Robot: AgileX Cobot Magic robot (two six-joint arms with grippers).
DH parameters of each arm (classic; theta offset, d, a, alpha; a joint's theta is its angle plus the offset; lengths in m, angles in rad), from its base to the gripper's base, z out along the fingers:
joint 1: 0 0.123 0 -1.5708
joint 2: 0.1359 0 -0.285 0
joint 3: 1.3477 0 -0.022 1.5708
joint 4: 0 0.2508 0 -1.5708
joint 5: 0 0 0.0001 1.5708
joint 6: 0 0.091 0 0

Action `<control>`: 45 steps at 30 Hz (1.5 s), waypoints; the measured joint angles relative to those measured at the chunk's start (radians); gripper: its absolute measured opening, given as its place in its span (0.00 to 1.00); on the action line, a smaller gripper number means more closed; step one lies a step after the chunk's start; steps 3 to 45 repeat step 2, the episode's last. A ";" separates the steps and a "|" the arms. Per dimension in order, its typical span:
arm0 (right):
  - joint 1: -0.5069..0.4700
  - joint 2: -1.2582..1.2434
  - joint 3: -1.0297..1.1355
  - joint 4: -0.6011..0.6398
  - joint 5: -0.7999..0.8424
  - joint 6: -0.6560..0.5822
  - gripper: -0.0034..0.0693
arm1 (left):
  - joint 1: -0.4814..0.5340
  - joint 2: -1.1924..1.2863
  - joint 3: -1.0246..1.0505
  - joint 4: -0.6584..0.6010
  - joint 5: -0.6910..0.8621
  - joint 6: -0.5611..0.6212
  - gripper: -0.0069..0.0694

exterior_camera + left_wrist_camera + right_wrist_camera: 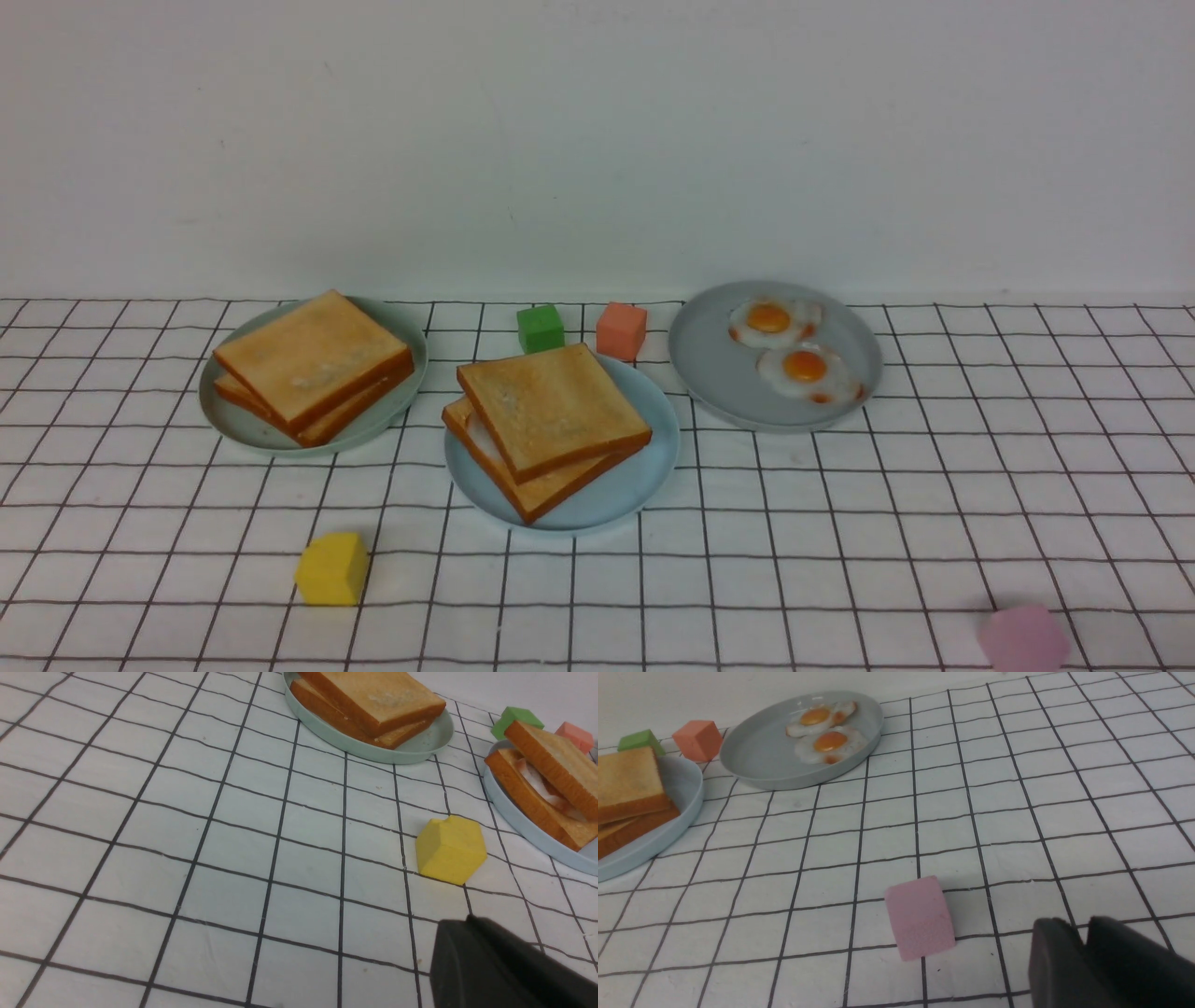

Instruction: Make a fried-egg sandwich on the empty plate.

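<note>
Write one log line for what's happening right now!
sandwich: stacked on blue plate | left gripper: shut, empty | right gripper: empty

Gridded white tabletop: the front strip is open across its middle, obstructed only by a yellow foam block at 7 o'clock of the light-blue round plate and a pink foam block at the 5 o'clock corner. The right side past the grey egg plate is open. Green foam cube and salmon foam cube crowd the blue plate's 12 o'clock edge. Narrow lanes separate it from the grey-green toast plate and the egg plate.
</note>
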 joint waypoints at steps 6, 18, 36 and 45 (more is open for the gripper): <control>0.000 0.000 0.000 0.000 -0.001 0.000 0.22 | 0.000 0.000 0.000 0.000 0.000 0.000 0.09; 0.000 0.000 0.000 0.000 -0.001 0.000 0.22 | 0.000 0.000 0.000 0.000 0.000 0.000 0.09; 0.000 0.000 0.000 0.000 -0.001 0.000 0.22 | 0.000 0.000 0.000 0.000 0.000 0.000 0.09; 0.000 0.000 0.000 0.000 -0.001 0.000 0.22 | 0.000 0.000 0.000 0.000 0.000 0.000 0.09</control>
